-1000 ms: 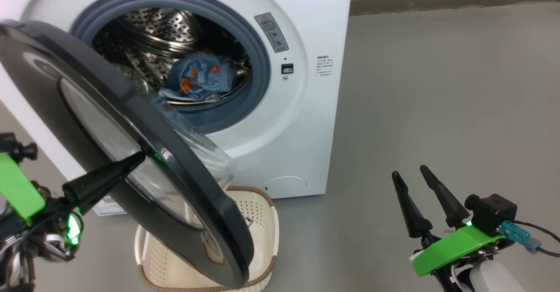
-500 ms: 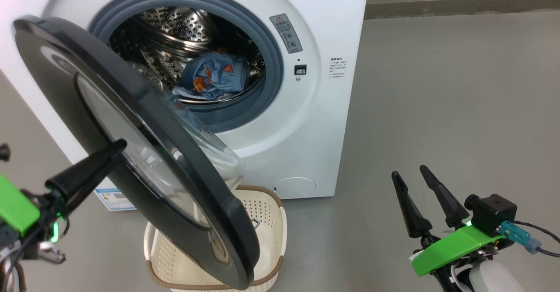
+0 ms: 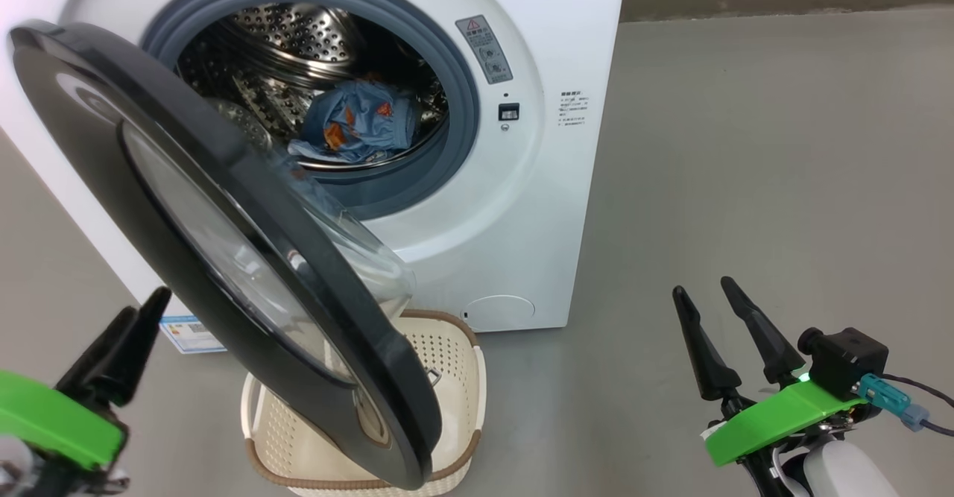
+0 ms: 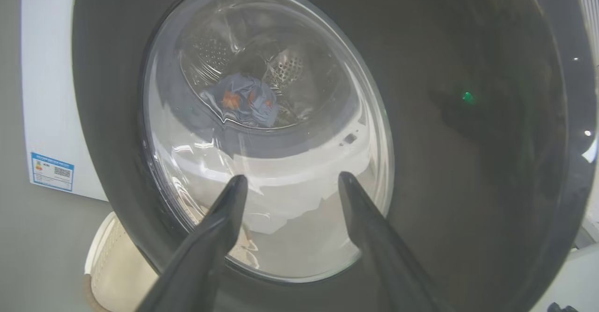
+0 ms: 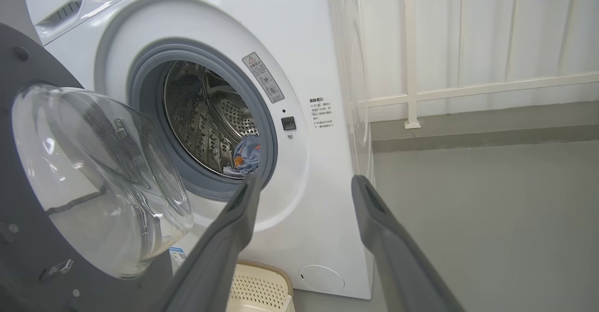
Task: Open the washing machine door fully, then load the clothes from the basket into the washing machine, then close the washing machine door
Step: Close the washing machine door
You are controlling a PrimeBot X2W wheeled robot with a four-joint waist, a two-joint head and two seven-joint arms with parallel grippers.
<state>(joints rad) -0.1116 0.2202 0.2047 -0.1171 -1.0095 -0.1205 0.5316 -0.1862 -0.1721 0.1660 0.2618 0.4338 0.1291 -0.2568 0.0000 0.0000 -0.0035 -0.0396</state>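
Hanging half-open at frame left, the door [image 3: 223, 258] partly hides the basket [image 3: 447, 363]; both grippers, left [image 3: 123, 340] and right [image 3: 708, 296], are released.

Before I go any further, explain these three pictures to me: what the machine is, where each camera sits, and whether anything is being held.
This is a wheeled robot with two arms, doing laundry. The big picture comes from a camera on its head, looking down. The other two come from cameras on its wrists, each looking along that arm's two dark fingers.

In the head view, the white washing machine stands with its round black door swung partly open. Blue clothes with orange patches lie inside the steel drum. A cream basket sits on the grey floor under the door; what shows of its inside looks empty.

The left gripper points at the door's glass window from outside, open and touching nothing. The right gripper hangs open off to the right, also holding nothing.
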